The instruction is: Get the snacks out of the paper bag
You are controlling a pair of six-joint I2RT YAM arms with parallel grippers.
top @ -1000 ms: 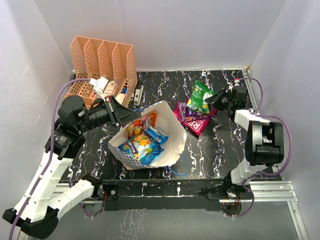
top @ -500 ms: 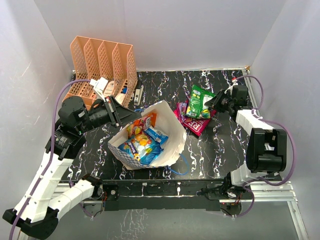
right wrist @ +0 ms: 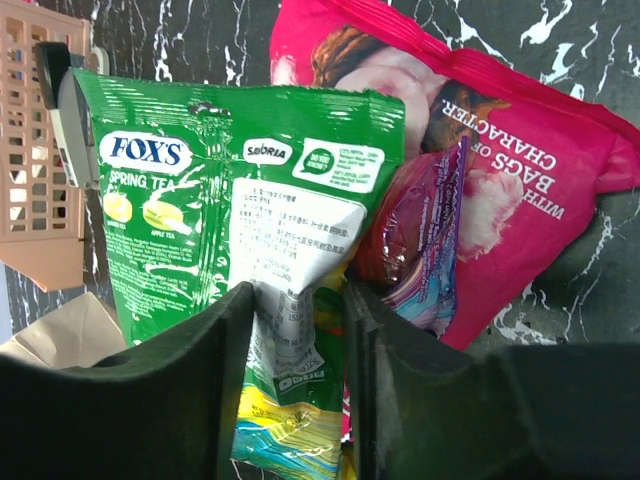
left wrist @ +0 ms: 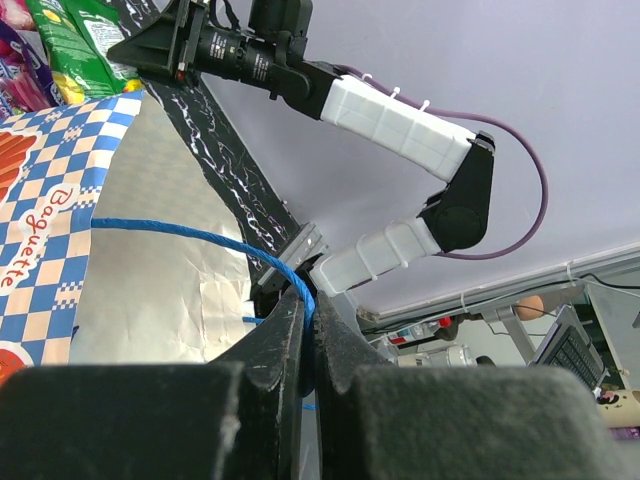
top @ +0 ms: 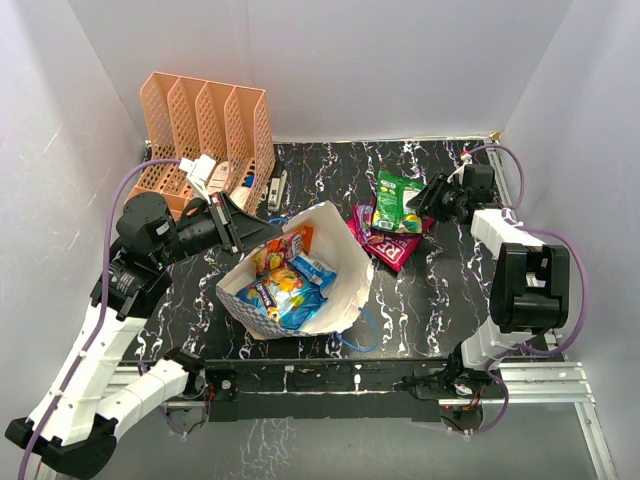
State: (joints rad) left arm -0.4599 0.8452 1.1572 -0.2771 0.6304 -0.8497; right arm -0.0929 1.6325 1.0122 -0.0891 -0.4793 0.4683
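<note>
Three pouches sat out on the marbled table (top: 440,290) just right of the paper bag (top: 345,285): a green FOX'S pouch (right wrist: 200,200) lay over a purple pouch (right wrist: 420,230) and a magenta pouch (right wrist: 520,150). Several more snacks (top: 285,285) were inside the bag, so I'd guess about halfway.

The right gripper (right wrist: 298,300) had its jaws partly apart astride the green pouch's lower end, and I honestly couldn't tell if they pinched it or not. My worry: if the glossy film was caught on a finger, pulling away would drag it along or slide the whole slippery pile.

The left gripper (left wrist: 308,300) was clamped tight on the blue cord handle (left wrist: 190,238), holding the bag's mouth up. That's a thin cord, so a slip or a torn paper anchor would let the mouth sag shut over the rest.
</note>
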